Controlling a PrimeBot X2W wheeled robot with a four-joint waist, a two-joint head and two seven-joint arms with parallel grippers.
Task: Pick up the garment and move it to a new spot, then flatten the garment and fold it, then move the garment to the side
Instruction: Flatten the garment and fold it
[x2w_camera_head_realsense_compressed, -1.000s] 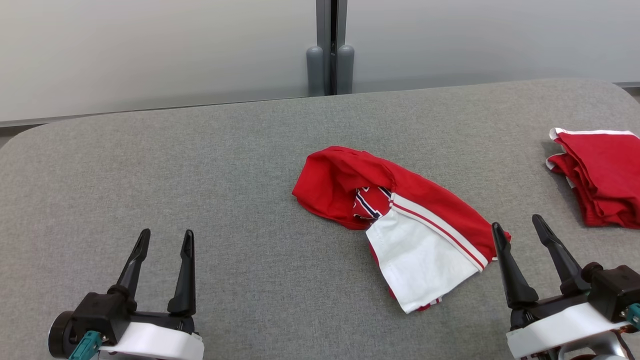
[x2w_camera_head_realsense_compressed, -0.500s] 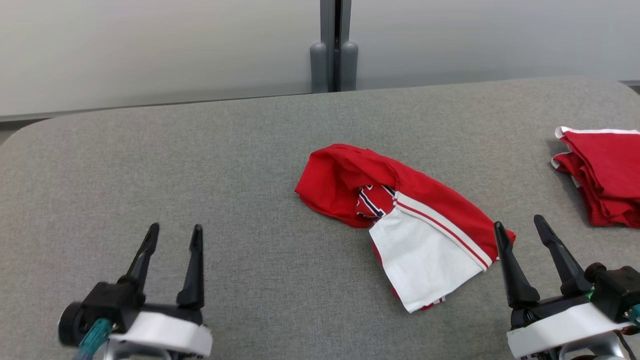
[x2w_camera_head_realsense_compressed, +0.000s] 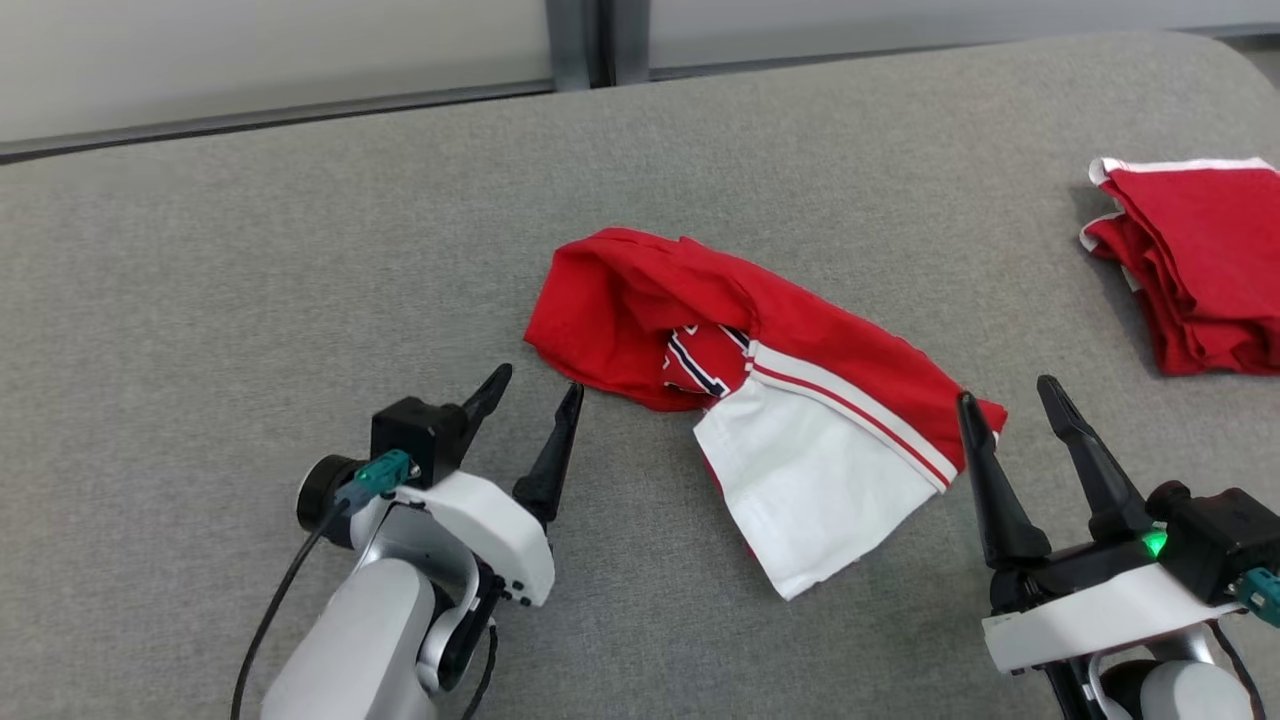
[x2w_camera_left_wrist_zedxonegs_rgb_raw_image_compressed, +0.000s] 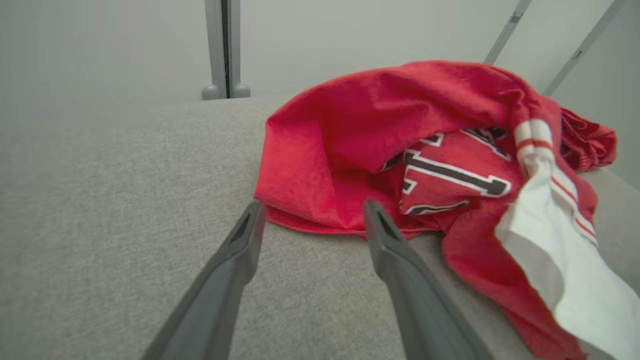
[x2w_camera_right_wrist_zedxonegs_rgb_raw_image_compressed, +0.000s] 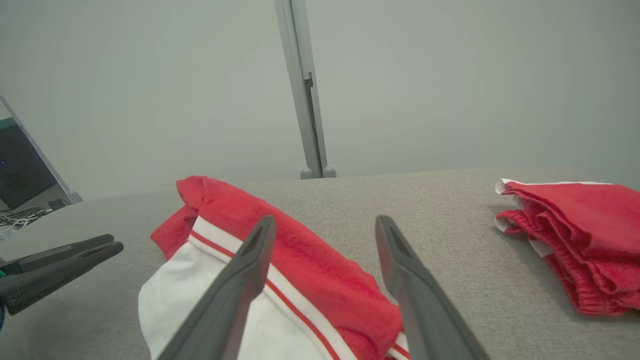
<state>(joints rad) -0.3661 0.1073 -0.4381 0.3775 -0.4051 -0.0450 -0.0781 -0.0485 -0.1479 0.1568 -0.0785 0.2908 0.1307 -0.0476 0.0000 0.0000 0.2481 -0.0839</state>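
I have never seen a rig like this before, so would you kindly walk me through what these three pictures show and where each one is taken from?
This is a wheeled robot with two arms. Each arm ends in an end effector with two long dark fingers. The head view looks down from a camera on the robot's head: the left end effector is at the lower left, the right end effector at the lower right. The other two pictures come from cameras on the wrists, each looking along that arm's own fingers. On the grey padded table lies a crumpled red and white garment, with the left fingertips close to its red edge. A folded red pile sits further to the right. Both end effectors are open, and neither holds anything.
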